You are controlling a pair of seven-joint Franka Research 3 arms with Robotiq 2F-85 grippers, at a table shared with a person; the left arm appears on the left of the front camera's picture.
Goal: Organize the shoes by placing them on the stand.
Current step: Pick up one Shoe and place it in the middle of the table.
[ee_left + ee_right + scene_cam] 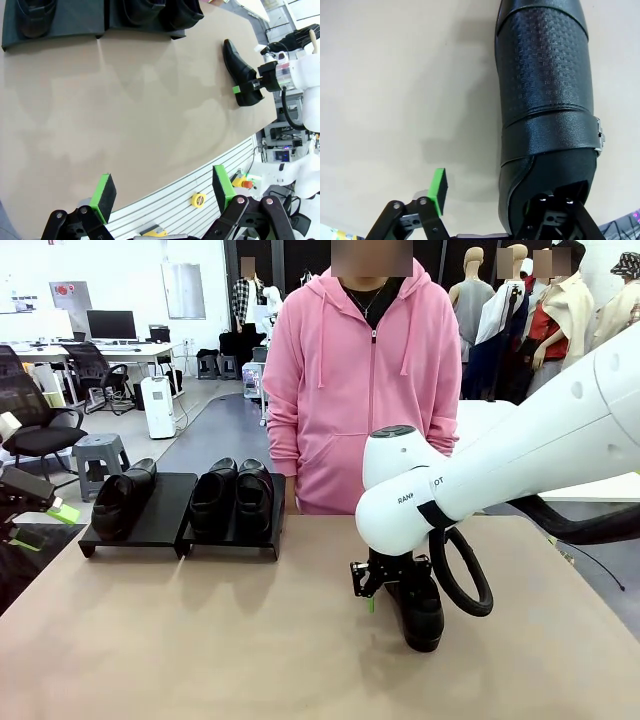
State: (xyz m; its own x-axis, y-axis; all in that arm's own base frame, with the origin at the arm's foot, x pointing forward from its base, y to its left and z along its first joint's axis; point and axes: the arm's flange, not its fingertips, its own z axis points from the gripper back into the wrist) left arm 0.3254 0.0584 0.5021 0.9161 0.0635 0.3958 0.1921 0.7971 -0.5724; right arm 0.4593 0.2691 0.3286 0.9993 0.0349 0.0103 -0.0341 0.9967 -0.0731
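Right gripper astride shoe's heel wall

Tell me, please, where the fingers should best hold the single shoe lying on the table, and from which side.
Grip the shoe at its heel opening, from above: one finger inside, one outside the side wall. It stands upright on its sole, and the opening faces up.

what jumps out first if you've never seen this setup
The right gripper is down over a lone black shoe on the table's near right, one finger inside the heel opening, jaws not yet shut on it. At the far left, three more shoes sit on the stand, in front of a person in a pink hoodie.
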